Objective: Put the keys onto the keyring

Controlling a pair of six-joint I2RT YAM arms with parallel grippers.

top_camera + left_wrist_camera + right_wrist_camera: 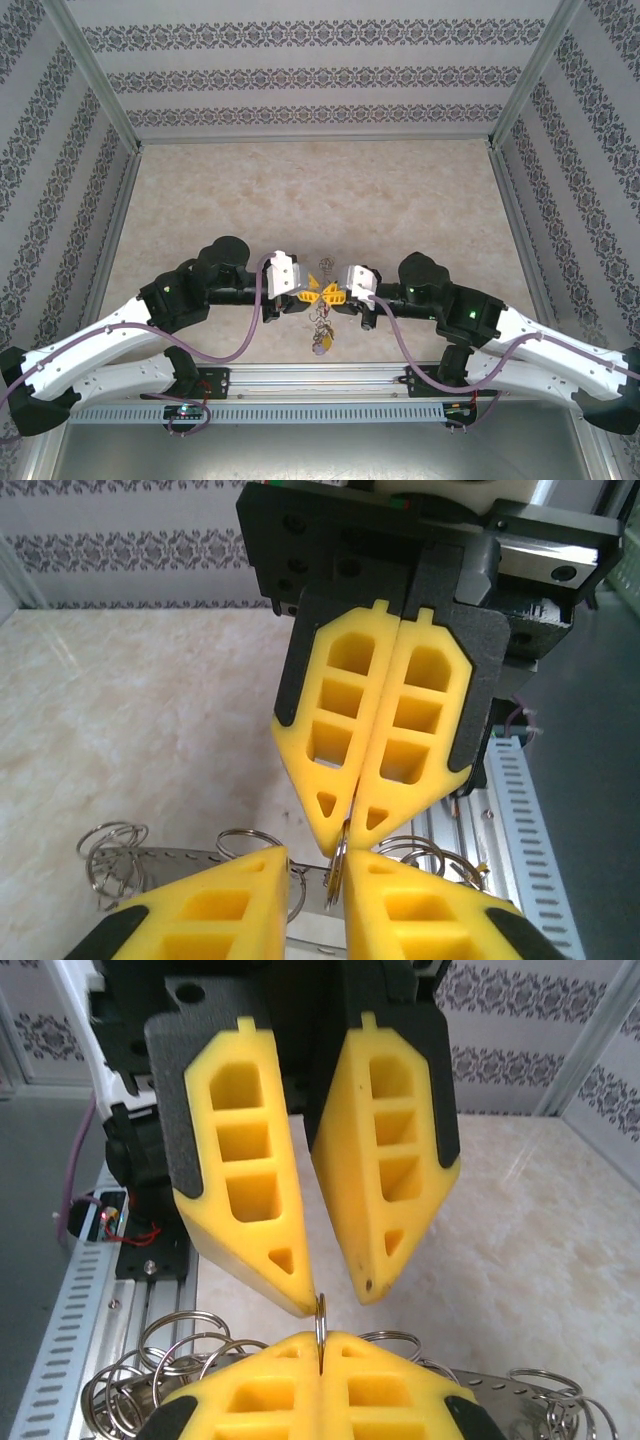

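Right gripper (320, 1352): fingers pressed together, pinching the thin edge of the keyring (320, 1312) at their tips. This looks like the steadying hold, so the wire does not swing.
Left gripper (338, 1292): fingers slightly spread, one tip on each side of the same wire, facing the right one. No firm pinch shows, which would suit a re-grip or a slide along the ring.
Keyring: upright and edge-on between the two facing grippers, over the near part of the table (300, 190).
Hanging bunch (320, 328): keys and tags dangle below the ring, their weight keeping them clear of the fingers.
Keys: the red-tagged one cannot be singled out in that bunch.
Small wire loops (110, 852): below and beside the fingertips. I cannot tell whether they hang or rest.
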